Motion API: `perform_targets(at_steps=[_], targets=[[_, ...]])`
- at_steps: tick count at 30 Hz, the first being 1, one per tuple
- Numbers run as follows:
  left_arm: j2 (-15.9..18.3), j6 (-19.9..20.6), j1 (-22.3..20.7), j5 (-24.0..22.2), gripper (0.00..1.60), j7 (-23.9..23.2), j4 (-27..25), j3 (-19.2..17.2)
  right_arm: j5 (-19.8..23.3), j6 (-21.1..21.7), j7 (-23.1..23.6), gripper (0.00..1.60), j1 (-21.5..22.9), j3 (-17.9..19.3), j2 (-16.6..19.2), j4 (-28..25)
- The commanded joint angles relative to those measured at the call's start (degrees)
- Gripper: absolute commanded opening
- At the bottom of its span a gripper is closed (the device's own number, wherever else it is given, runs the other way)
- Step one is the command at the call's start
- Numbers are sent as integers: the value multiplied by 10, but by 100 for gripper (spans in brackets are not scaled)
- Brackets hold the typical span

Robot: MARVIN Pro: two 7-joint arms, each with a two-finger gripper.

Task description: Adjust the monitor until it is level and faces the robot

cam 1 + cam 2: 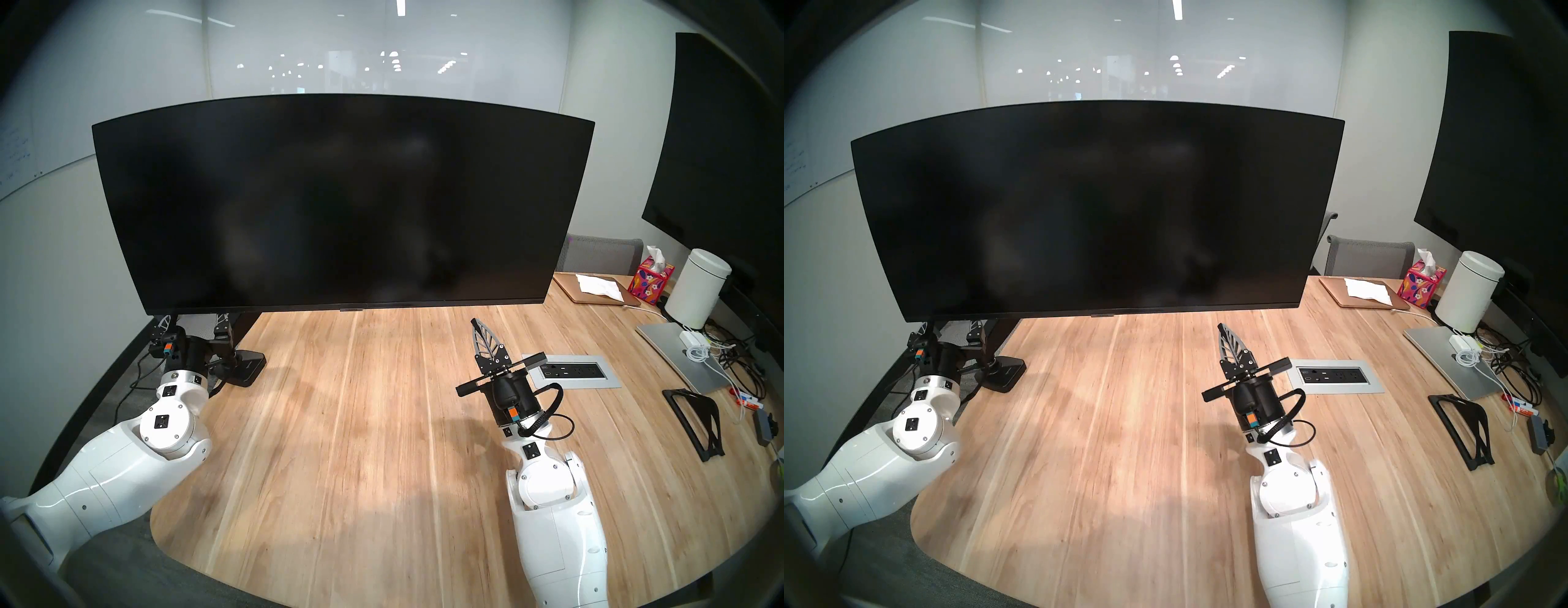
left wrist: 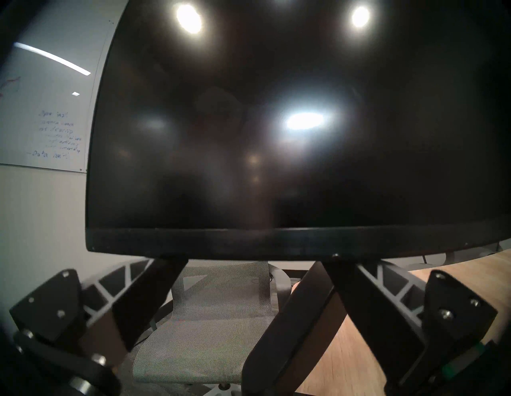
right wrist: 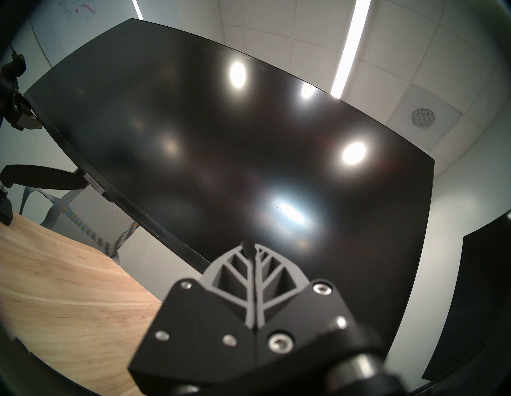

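Two pincers: both up at the monitor (image 1: 339, 199), neither gripping it.
Monitor place: far half of the tabletop (image 1: 360, 446), screen toward the head camera, carried on a black articulated arm whose flat base (image 1: 248, 369) sits at the far left.
Monitor attitude: bottom edge close to level in the head views, left end perhaps slightly lower; fisheye bend makes a firm call impossible.
Left pincer (image 1: 193, 325): fingers spread wide, tips just under the monitor's lower left corner, one to either side of a stretch of the bottom edge; whether touching, cannot tell.
Left pincer purpose: likely posed so that a clamp on the bottom bezel (image 2: 249, 243) gives a handle far from the pivot, where a small push tilts or swings the screen most.
Right pincer (image 1: 478, 329): fingers pressed together into one leaf-shaped blade, empty, aimed up and left at the lower right part of the screen, apart from it.
Right pincer purpose: probably kept closed to serve as a blunt pusher or steadying stop, not a clamp.
Clutter: tissue box (image 1: 653, 282), white canister (image 1: 698, 293), silver laptop (image 1: 679, 356) and cables well off to the right, clear of both arms.
Stage: judged as fine correction or checking, with little adjustment left.
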Motion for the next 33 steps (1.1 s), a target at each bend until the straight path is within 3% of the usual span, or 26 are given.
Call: perform_targets(at_steps=[1,33], targets=[[8,-5,-28,2,160,-7,-20,-17,2,-3,-1,13,5,-1,0,-9],[-10,-26,12,8,160,-20,7,21,3,-3,-1,13,5,-1,0,-9]])
